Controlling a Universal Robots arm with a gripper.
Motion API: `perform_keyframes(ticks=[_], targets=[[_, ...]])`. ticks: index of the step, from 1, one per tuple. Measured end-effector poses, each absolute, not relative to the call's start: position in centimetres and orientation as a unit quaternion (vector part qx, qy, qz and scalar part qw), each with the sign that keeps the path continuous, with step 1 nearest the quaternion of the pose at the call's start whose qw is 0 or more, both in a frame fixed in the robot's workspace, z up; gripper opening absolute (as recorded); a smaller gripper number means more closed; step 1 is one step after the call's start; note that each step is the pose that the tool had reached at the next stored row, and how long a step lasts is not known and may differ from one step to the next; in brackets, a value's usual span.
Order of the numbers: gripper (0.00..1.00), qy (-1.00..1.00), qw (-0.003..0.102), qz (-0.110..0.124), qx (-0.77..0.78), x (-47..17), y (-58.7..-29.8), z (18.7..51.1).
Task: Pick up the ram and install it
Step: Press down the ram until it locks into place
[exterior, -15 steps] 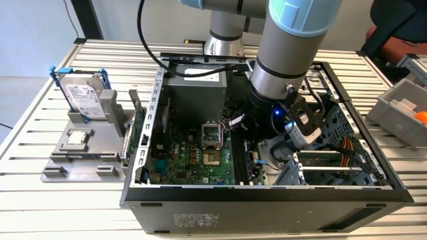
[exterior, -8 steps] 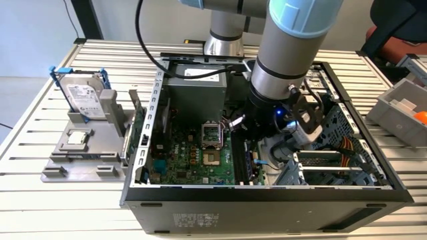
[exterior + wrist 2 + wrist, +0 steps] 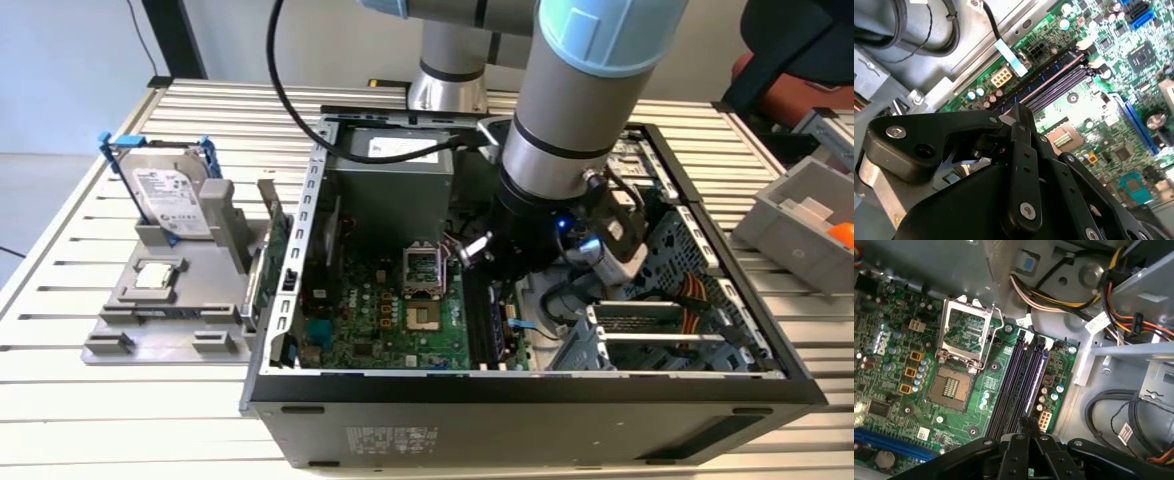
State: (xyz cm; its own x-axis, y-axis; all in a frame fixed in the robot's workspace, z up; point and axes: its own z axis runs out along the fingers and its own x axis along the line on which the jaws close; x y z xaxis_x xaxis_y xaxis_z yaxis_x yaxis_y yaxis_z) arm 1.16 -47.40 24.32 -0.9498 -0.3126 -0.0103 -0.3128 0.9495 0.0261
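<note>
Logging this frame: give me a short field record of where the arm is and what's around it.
gripper: down inside the open computer case, just above the memory slots
held item: cannot tell
processor socket: lid open, no chip
outside case: hard drive upright and processor chip on grey holder, at the exterior view's left

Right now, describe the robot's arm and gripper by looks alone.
The arm is a thick silver-grey tube with pale blue joint caps and a black cable trailing beside it. The gripper is matte black, built of angular linkage plates joined by silver screws.
</note>
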Motion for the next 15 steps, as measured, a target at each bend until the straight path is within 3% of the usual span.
perform_keyframes(ticks=[15], targets=[[0.0, 0.971, 0.002, 0.014, -0.24, 1.16, -47.4, 24.31]])
